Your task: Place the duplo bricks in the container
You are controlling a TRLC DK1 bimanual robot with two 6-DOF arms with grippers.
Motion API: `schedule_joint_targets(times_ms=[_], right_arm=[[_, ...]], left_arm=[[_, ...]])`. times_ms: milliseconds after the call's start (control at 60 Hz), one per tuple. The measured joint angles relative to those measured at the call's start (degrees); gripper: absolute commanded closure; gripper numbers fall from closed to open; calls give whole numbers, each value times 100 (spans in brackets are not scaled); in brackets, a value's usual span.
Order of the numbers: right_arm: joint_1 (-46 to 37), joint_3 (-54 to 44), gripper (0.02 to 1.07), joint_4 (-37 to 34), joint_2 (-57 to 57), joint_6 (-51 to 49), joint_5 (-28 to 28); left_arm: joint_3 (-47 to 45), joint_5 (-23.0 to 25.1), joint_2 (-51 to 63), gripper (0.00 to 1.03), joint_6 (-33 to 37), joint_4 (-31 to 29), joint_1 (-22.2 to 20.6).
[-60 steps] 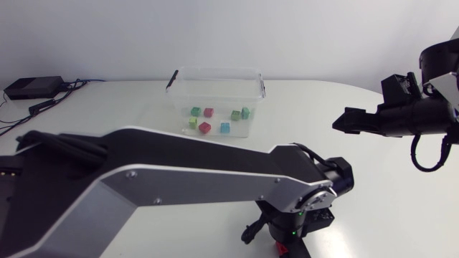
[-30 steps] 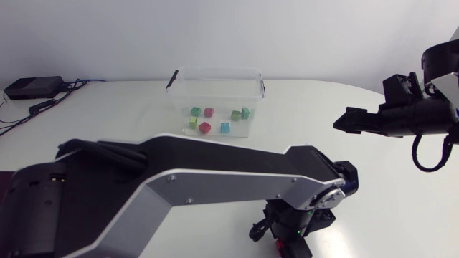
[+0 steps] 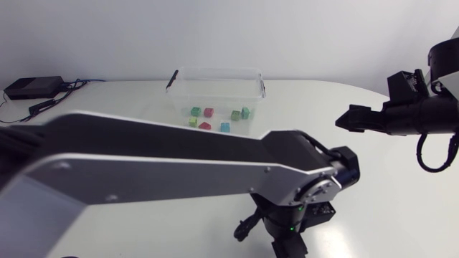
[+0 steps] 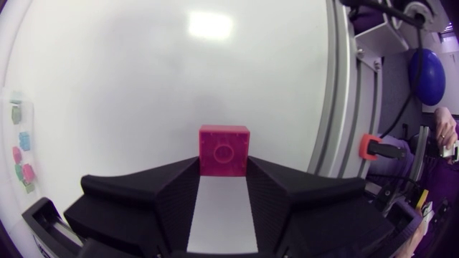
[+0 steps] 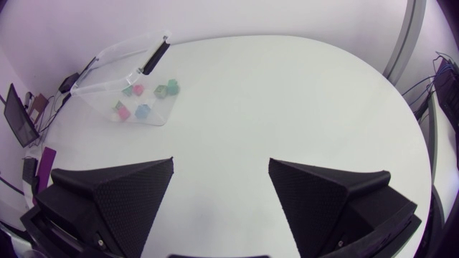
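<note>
A magenta duplo brick sits between the two black fingers of my left gripper, which is shut on it from both sides, low over the white table. In the head view my left arm crosses the whole front, and its gripper at the front edge hides the brick. The clear plastic container stands at the back middle with several green, red and blue bricks inside. My right gripper hangs open at the right, far from the container; nothing lies between its fingers.
A black box with cables lies at the back left corner. The container carries black handle clips on its ends. The table's rounded edge runs behind the right gripper. White tabletop stretches between the container and the right gripper.
My left gripper's fingers have shut on the magenta brick. The left arm's links have shifted and now fill more of the head view. The right arm has barely moved.
</note>
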Motion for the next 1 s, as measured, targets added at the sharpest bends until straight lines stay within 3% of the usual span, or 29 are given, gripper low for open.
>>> schedule_joint_targets(times_ms=[150, 400, 667, 1000], right_arm=[[17, -37, 11, -72, -190, 0, 0], [205, -337, 11, -170, -422, 0, 4], [564, -540, 11, -212, -767, -2, 162], [1078, -774, 9, -535, -1327, -26, 461]], left_arm=[[-85, 0, -811, 74, 0, 0, 243], [-74, -103, -1523, 74, 4, 85, 1373], [48, -262, -1543, 74, 138, 859, 2721], [977, -302, -1276, 74, 155, 1917, 3967]])
